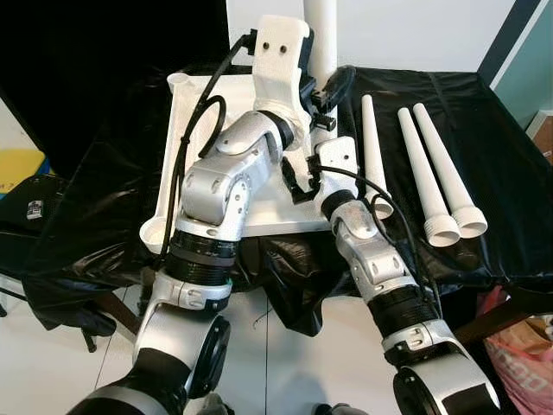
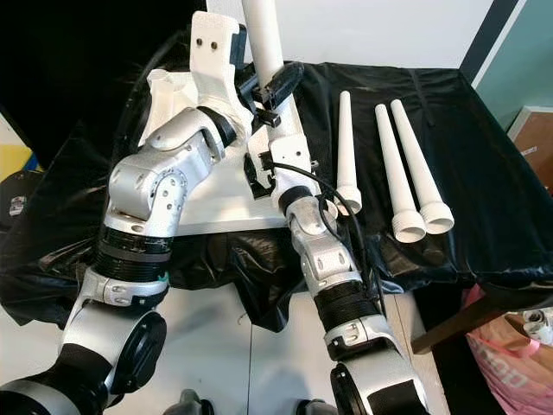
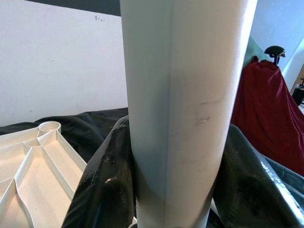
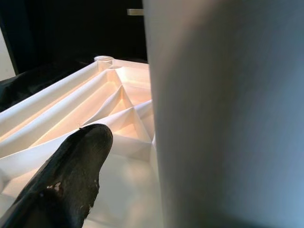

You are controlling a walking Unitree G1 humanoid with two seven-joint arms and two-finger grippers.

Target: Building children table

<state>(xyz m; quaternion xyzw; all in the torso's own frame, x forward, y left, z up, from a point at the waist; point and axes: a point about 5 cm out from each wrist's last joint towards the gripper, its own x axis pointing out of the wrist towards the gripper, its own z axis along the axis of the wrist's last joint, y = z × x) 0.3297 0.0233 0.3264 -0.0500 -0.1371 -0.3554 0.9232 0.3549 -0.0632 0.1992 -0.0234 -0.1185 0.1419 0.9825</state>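
The left end effector (image 3: 166,190) has its two black fingers (image 3: 104,185) closed around a white table leg (image 1: 321,39), holding it upright over the near right corner of the overturned white tabletop (image 1: 186,156); the grip looks meant to keep the leg plumb while its lower end seats in the corner socket, though the joint itself is hidden behind the arms. The right end effector (image 1: 298,177) sits lower down, just beside the base of the same leg, one black finger (image 4: 71,171) visible next to it; whether it is open or gripping cannot be told from here. It seems placed to steady or turn the leg near the socket. The tabletop lies ribbed side up on the desk (image 1: 484,130), which is draped in black sheeting, so the threaded sockets (image 3: 49,127) at its corners face upward. To the right, three more legs (image 1: 423,169) lie side by side on the sheeting, well apart from both end effectors, waiting to be fitted.
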